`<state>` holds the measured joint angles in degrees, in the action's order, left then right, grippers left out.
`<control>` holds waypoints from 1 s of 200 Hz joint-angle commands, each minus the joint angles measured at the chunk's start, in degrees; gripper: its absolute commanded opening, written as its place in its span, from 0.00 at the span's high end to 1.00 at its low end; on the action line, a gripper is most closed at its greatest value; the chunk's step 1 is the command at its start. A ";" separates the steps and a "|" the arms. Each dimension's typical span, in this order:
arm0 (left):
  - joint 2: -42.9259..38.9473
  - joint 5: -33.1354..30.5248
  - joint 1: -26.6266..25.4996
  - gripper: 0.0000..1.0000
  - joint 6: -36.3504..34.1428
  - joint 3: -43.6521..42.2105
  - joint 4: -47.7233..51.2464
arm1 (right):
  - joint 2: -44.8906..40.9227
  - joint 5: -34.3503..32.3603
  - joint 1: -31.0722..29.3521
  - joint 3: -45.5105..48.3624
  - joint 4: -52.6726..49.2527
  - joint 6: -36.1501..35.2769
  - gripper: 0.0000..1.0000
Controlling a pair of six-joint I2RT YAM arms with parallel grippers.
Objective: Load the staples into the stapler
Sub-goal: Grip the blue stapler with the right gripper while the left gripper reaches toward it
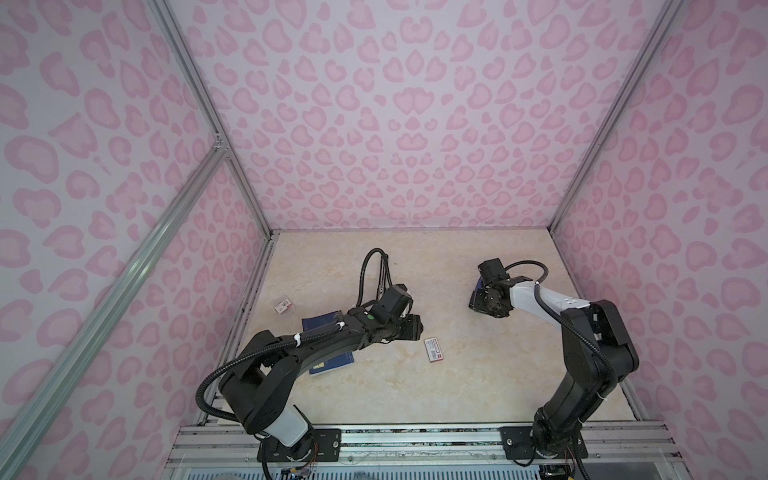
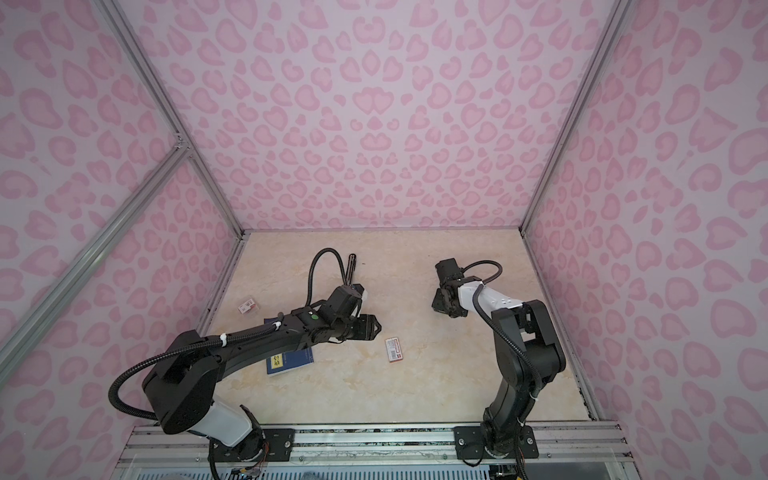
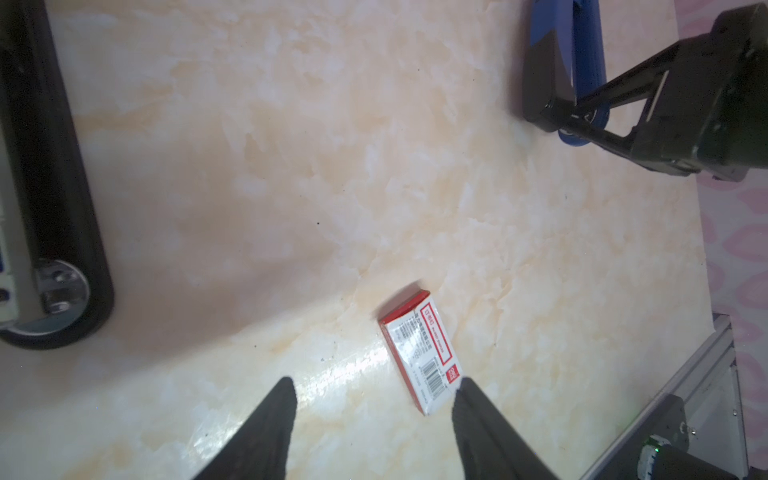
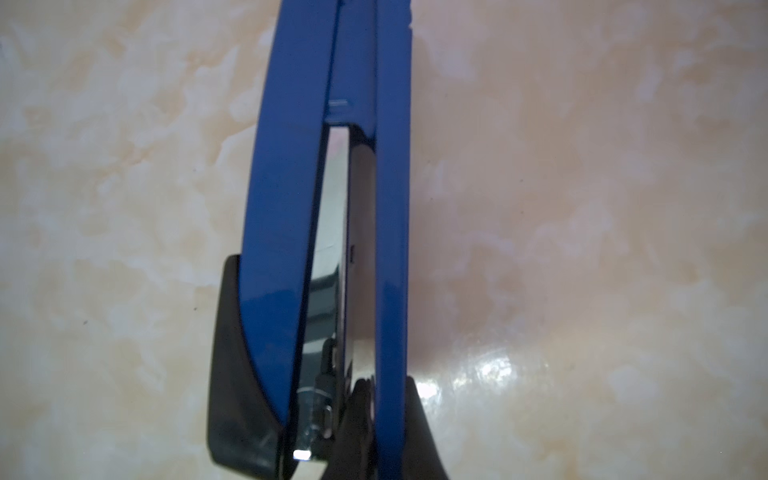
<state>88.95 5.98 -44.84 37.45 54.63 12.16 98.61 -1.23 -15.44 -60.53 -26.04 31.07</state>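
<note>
- Two risks hang on the blue metal stapler with the shiny steel magazine [image 4: 282, 208]. It is clamped near one end only, so it could pivot or slip if lifted. A squeeze across cover and base might also hold it shut instead of freeing the magazine.
- One further risk: no loose silvery staples show in any view. They would probably have to come out of the white-and-red barcoded cardboard box [image 3: 419, 353], and a careless pinch could simply skid that light box across the glossy beige marbled tabletop [image 1: 415, 395].
- Right gripper [image 4: 303, 353]: jaws are closed tight on the stapler, which is turned on its side low over the table, right of centre in both top views. The forearm is low and the wrist bends toward the back wall.
- Left gripper [image 3: 376, 382]: jaws stand well apart and hold nothing, hovering near the frame's centre with the box just past one fingertip [image 3: 473, 411]. The arm stretches low over a dark blue booklet [image 2: 291, 359].
</note>
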 commanded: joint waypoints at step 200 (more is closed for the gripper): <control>-13.44 5.88 11.40 0.28 4.19 1.58 5.39 | -7.90 39.90 -13.04 20.62 60.64 20.45 1.00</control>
<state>74.30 7.31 -33.32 39.57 54.96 17.96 89.95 36.69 -28.01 -40.53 24.84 49.93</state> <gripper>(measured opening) 0.721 0.086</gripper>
